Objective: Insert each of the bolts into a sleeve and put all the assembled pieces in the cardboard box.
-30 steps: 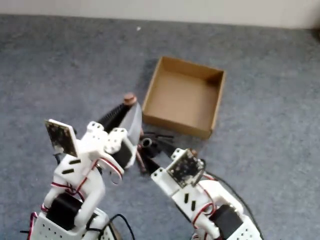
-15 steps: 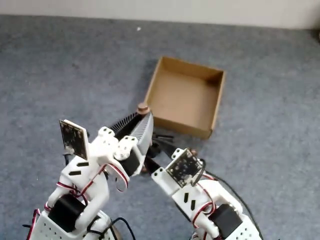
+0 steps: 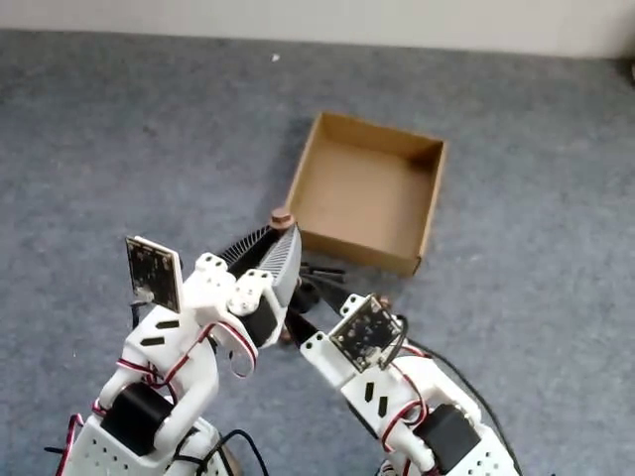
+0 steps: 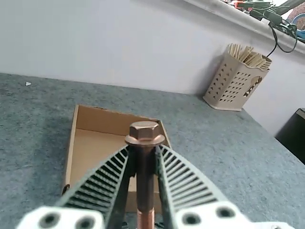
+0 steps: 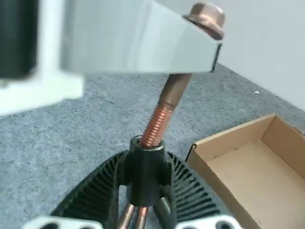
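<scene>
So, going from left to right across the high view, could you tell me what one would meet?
left arm's circuit board → bolt → cardboard box. The right arm overlaps the box, so it is left out.

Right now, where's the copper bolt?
The bolt is clamped in the left gripper, threaded tip in the mouth of the black sleeve held by the right gripper; in the high view its head sits by the cardboard box's near left corner.
</scene>
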Tool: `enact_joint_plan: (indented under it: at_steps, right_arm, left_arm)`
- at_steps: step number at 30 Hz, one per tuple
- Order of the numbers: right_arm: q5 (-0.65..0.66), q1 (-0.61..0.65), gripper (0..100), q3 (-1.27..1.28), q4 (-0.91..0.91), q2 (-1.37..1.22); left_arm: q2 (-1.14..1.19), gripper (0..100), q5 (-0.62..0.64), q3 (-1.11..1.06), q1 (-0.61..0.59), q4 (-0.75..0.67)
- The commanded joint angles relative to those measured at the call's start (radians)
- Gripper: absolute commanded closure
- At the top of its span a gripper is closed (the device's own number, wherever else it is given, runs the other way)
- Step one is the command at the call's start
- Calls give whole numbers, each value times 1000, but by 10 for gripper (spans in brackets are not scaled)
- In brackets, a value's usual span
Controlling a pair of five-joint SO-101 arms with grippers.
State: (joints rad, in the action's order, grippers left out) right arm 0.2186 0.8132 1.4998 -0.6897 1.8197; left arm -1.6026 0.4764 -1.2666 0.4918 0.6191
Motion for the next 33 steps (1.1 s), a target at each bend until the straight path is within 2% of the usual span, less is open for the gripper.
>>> enact_joint_plan:
  at_steps: [1,4,8,10,14,17,19,23,30,33]
  right_arm:
    - [8,-16,994,-25,8,16]
    - [3,-22,994,-25,12,16]
    - [-5,-93,994,-25,15,16]
    - [-48,-114,994,-25,15,16]
    - [-71,-120,994,-25,15,16]
    - [-71,-119,994,-25,15,16]
    - [-71,-119,994,-25,13,16]
    - [-72,-122,994,-25,13,16]
    - [-72,-125,994,-19,13,16]
    - [-71,-125,994,-18,13,15]
  left_arm:
    - [-12,995,-6,-19,24,-3]
    - [-13,995,-6,-21,24,11]
    - [-44,995,-5,8,25,84]
    - [-102,995,-5,8,30,126]
    - [-228,995,-15,-25,117,193]
    - [-219,992,-107,-42,148,219]
    - [-205,952,-176,-61,145,222]
    - [-208,877,-207,-84,68,221]
    - [-208,870,-215,-87,-44,222]
    - [-208,870,-292,-87,-105,244]
